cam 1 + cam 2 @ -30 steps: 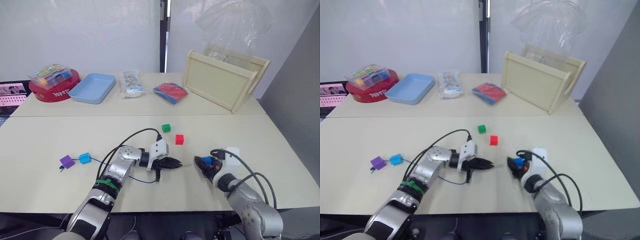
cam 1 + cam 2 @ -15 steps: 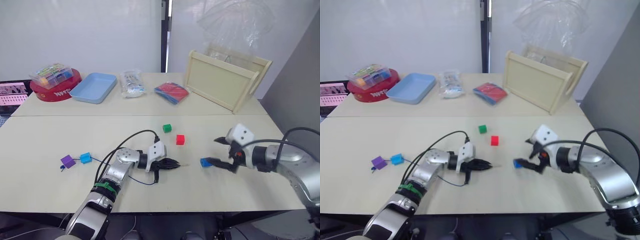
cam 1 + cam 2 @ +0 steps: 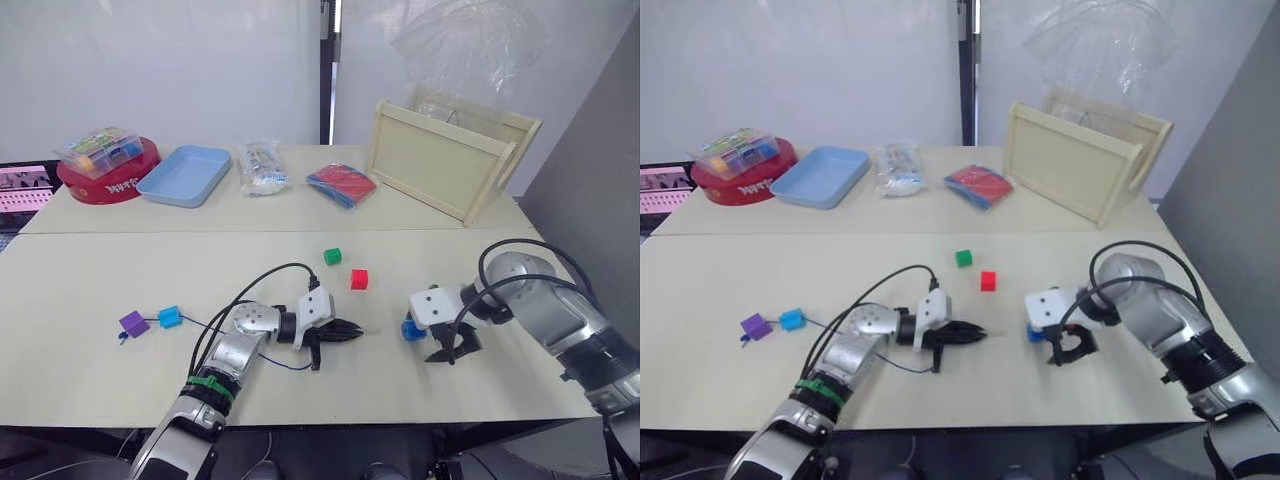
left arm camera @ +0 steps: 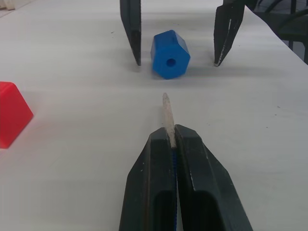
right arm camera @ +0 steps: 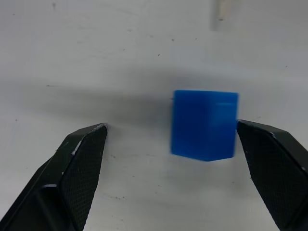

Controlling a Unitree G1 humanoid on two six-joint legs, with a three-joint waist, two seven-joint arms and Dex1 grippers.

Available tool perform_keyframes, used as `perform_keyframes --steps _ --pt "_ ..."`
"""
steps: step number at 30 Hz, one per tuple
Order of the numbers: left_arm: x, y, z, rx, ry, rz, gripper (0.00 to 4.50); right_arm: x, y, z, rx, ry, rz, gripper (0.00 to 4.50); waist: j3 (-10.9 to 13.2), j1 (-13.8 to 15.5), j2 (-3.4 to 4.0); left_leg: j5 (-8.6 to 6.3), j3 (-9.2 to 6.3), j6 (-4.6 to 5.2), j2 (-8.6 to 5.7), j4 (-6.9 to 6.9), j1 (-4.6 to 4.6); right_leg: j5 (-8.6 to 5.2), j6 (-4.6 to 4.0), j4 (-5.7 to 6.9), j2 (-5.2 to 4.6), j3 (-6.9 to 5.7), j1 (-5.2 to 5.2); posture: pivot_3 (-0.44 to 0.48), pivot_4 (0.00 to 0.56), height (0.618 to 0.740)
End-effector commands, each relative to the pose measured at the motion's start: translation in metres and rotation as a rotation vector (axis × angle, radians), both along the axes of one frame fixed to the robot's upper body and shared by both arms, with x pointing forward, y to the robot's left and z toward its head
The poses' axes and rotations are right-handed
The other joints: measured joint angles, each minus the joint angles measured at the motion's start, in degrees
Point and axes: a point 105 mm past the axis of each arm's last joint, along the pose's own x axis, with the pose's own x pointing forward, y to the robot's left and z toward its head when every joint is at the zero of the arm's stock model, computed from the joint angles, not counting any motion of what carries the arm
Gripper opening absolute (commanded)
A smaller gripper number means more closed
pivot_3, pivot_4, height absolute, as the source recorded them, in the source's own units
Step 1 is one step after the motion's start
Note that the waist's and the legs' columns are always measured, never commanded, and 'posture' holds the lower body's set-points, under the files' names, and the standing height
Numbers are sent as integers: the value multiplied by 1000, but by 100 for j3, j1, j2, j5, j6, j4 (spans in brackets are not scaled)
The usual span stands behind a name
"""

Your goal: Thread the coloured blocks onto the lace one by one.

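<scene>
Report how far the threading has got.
Done, apparently: the purple block and light blue block sit along the lace. In hand: the left gripper pinches the lace's pale tip, aimed at the dark blue block, which lies between the right gripper's open jaws. Left: the dark blue, red block and green block.

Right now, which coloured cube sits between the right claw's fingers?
The small dark blue plastic cube, standing on the table inside the open right claw. The red cube and green cube lie farther back.

lace (image 4: 167, 111) — tip sticking out from between left fingers (image 4: 149, 183)
</scene>
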Motion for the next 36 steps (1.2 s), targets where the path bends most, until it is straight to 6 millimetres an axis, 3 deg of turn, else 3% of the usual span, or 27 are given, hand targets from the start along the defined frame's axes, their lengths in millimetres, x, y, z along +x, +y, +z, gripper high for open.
perform_keyframes --steps 1,15,18,25,36 --pt "-1 -2 11 -21 -34 -2 0 4 4 8 14 -20 -23 4472 0 2 0 0 0 0 0 0 1 0 0 1 0 0 0 0 150 740" --pt "0 -2 12 -8 -37 -6 0 1 8 8 19 12 -128 4472 0 5 0 0 0 0 0 0 0 0 0 1 0 0 0 0 150 740" --pt "-1 -5 13 -17 -35 -12 0 -1 9 6 15 26 -143 3657 0 6 0 0 0 0 0 0 0 0 0 1 0 0 0 0 150 740" --pt "-6 -15 17 -33 -30 -43 0 -5 10 3 20 43 -176 1294 0 9 0 0 0 0 -1 1 -1 0 0 1 0 0 0 0 150 740" --pt "-18 -35 13 -38 -15 -87 0 -9 12 -2 39 54 -204 1288 0 7 0 0 0 1 0 1 0 0 0 1 0 0 1 0 150 740"
